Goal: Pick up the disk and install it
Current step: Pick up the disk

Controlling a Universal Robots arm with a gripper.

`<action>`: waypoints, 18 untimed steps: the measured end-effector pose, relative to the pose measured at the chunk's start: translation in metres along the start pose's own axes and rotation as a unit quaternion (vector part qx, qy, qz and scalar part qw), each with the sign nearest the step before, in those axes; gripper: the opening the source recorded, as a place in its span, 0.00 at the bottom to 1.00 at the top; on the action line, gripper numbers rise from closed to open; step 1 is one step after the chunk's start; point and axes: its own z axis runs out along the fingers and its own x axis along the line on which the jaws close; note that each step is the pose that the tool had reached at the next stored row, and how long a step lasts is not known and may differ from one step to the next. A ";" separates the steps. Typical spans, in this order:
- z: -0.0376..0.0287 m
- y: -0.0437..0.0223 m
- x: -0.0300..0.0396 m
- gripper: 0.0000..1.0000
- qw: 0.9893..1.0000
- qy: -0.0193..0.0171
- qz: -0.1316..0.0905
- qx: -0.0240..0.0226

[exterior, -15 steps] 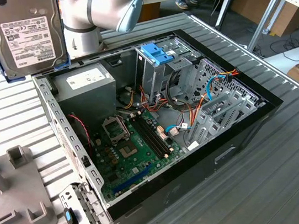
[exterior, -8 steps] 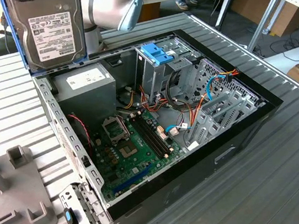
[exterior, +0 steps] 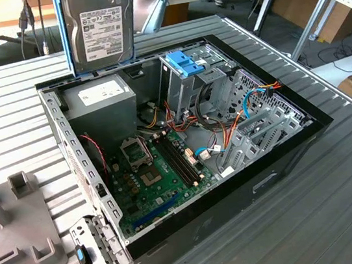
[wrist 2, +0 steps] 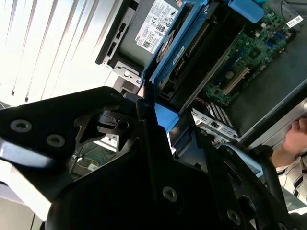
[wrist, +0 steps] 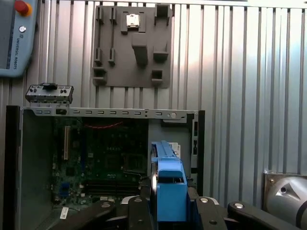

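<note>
Disk (exterior: 99, 24): upright, raised over far rim of open computer case (exterior: 268, 178), toward exterior view's left, above power supply (exterior: 99, 100). Hand (wrist: 169, 206) clamped on its blue-framed sides. Judged rigid, fairly heavy, shock-sensitive; hold frame edges, not label.

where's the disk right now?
In the exterior view, the disk hangs upright top left, just above the power supply, clamped in the gripper.
</note>
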 end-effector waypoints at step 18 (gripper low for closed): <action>-0.0025 -0.0764 0.0005 0.36 1.000 0.000 -0.008 0.000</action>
